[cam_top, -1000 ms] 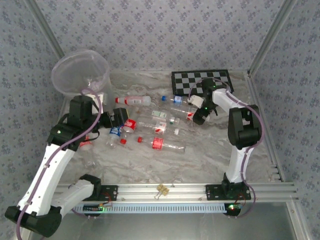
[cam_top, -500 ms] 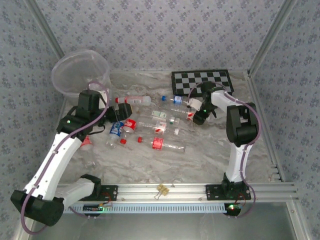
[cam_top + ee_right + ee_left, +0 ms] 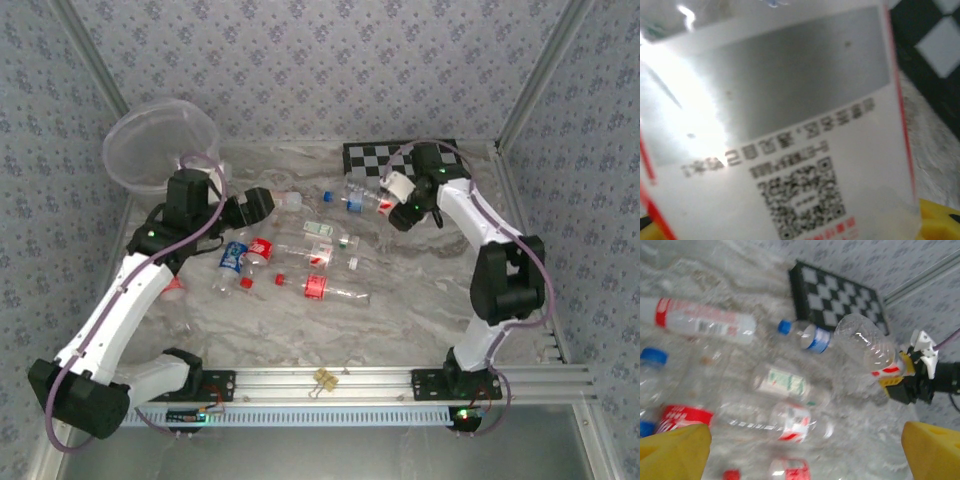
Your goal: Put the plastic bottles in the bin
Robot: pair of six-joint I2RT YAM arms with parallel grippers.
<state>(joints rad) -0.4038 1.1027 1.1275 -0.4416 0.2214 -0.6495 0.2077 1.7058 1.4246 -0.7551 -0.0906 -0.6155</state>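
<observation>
Early going: the right end effector [image 3: 402,207] grasps one red-labelled bottle [image 3: 865,342]. The left end effector [image 3: 257,203] gapes empty above the other bottles [image 3: 300,255] on the worktop [image 3: 420,300], the bin [image 3: 125,165] behind it.

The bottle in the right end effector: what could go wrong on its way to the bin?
1. The right end effector grips the bottle near one end, so most of the body sticks out; it may slip or swing.
2. The left arm stands between it and the bin; the arms may collide.
</observation>
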